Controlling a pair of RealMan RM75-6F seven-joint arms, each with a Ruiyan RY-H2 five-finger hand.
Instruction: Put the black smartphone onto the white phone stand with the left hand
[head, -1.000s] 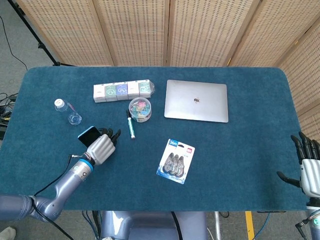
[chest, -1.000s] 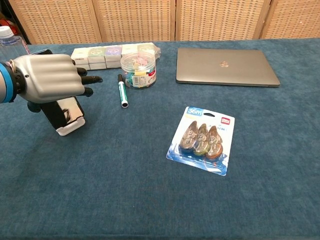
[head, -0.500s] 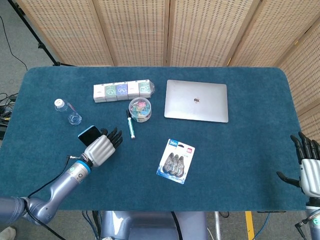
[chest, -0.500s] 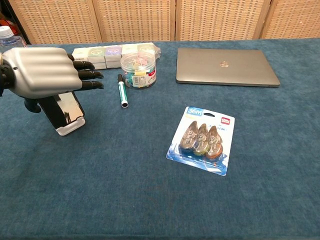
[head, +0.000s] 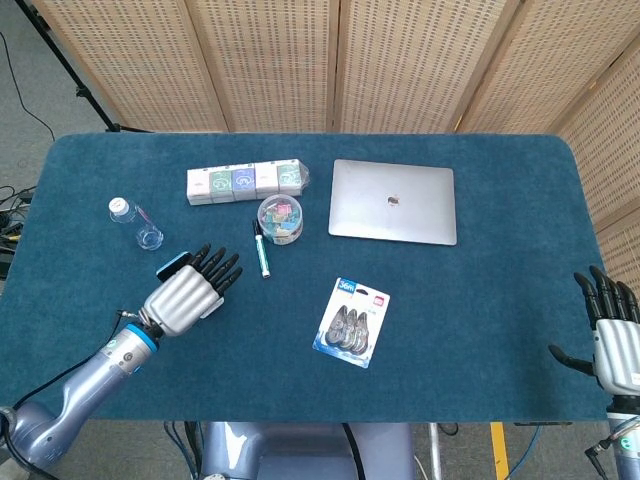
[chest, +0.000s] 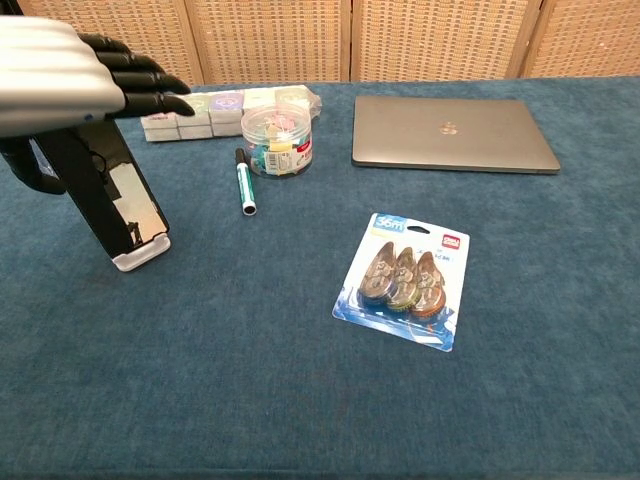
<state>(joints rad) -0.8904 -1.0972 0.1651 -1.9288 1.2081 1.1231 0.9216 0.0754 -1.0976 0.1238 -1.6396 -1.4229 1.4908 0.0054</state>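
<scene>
The black smartphone (chest: 108, 188) leans upright in the white phone stand (chest: 141, 254) at the left of the table. In the head view only its top edge (head: 175, 266) shows past my left hand (head: 186, 293). That left hand (chest: 62, 74) hovers above the phone with its fingers stretched out flat and nothing in them. Its dark thumb hangs beside the phone's left edge; I cannot tell whether it touches. My right hand (head: 611, 337) is at the table's near right corner, fingers spread and empty.
A green marker (chest: 243, 181) and a clear jar of clips (chest: 277, 139) lie right of the phone. A row of small boxes (chest: 225, 106) and a grey laptop (chest: 450, 133) sit further back. A blister pack (chest: 405, 281) is mid-table, and a bottle (head: 135, 222) at far left.
My left hand has lifted off the phone, its fingers straightening. The phone stays leaning in the stand. The right hand has barely moved.
</scene>
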